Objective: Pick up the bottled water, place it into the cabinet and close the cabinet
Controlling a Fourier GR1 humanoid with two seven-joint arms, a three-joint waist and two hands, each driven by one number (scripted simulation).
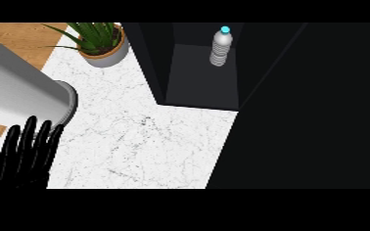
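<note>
Standing upright at the far end of the open black cabinet [202, 73], the clear plastic water bottle with the light-blue cap [222, 48] is already inside, so by my reading only the closing is left. You have the left robot hand [27, 149] at the near left edge, black fingers straight and holding nothing, with a separate grey cylinder beyond it toward the far left. The right robot hand is nowhere in view, so you cannot count on knowing where it is.

The large dark panel filling the right side looks like the cabinet door [303, 112], swung wide open over the white marbled worktop [137, 137], though its edges are hard to make out.

Your main risk is in the swing. Push the door too briskly and the jolt could topple the tall, narrow bottle, which would then roll toward the opening. Reach across from the left and the forearm may sweep the potted green plant in the grey pot [101, 44] at the far left. Push near the hinge and the door may stop short of latching.
</note>
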